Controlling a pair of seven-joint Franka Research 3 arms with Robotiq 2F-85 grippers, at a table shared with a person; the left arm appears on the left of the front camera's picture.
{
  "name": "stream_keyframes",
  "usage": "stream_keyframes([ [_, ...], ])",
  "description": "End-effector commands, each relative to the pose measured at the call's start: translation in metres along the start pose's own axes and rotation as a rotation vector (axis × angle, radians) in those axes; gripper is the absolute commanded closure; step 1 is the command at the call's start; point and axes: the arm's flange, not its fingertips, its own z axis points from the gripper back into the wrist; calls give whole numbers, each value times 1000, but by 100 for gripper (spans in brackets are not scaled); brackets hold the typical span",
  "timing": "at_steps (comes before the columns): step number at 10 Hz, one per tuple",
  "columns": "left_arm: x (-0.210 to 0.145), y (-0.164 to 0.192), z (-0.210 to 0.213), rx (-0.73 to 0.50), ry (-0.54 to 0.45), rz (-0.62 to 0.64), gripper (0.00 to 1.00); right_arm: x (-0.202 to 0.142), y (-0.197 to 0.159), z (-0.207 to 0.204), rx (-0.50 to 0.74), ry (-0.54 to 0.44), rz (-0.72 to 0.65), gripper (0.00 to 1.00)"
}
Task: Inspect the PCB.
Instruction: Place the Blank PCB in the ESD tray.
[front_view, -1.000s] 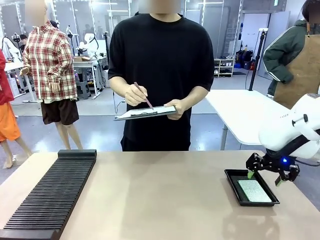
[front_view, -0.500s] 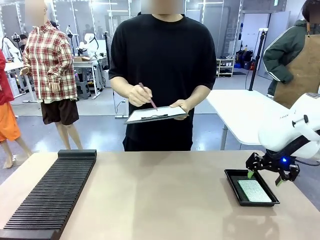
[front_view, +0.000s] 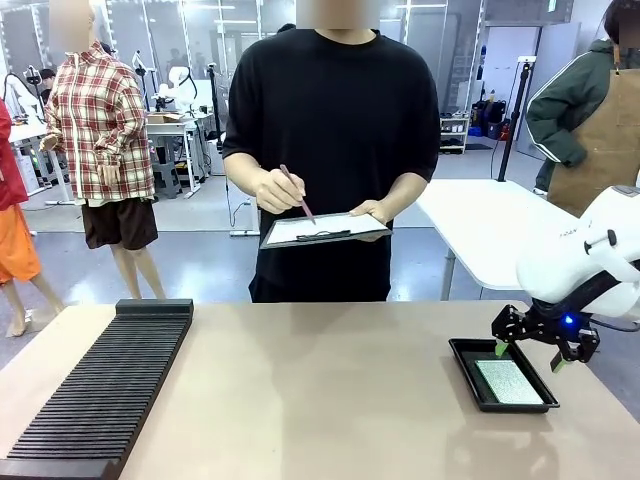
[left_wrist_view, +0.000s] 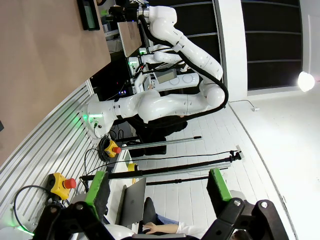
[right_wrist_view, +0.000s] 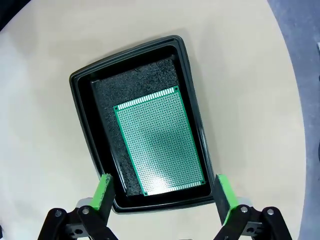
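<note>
The green PCB (right_wrist_view: 159, 141) lies flat on black foam in a shallow black tray (right_wrist_view: 86, 120) near the table's right edge. The front view shows the same PCB (front_view: 508, 381) in that tray (front_view: 463, 353). My right gripper (right_wrist_view: 162, 192) hovers above the tray's near end, open, with nothing between its green pads. In the front view the right gripper (front_view: 530, 356) hangs just over the tray's far right corner. My left gripper (left_wrist_view: 159, 191) is open and points away from the table toward the room behind.
A long black slotted rack (front_view: 100, 390) lies along the table's left side. A person in a black shirt stands at the far edge holding a white clipboard (front_view: 325, 229) and a pen (front_view: 297, 194). A white table (front_view: 480, 225) stands behind at right.
The person has shifted slightly right and lowered the clipboard a little. Both grippers and the PCB stay where they were.
</note>
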Motion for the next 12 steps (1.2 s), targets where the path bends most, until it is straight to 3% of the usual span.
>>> stream_keyframes([
  [1,2,-5,2,-4,0,11,0,0,0,0,1,-1,11,0],
  [3,2,-5,2,-4,0,11,0,0,0,0,0,0,0,0],
  [4,2,-5,2,-4,0,11,0,-4,3,38,29,19,16,0],
  [6,2,-5,2,-4,0,11,0,-19,-6,115,231,72,9,0],
  [8,2,-5,2,-4,0,11,0,-37,-35,164,412,133,16,0],
  [10,2,-5,2,-4,0,11,0,-58,-74,190,614,189,22,0],
  [12,2,-5,2,-4,0,11,0,-82,-112,191,884,241,62,0],
])
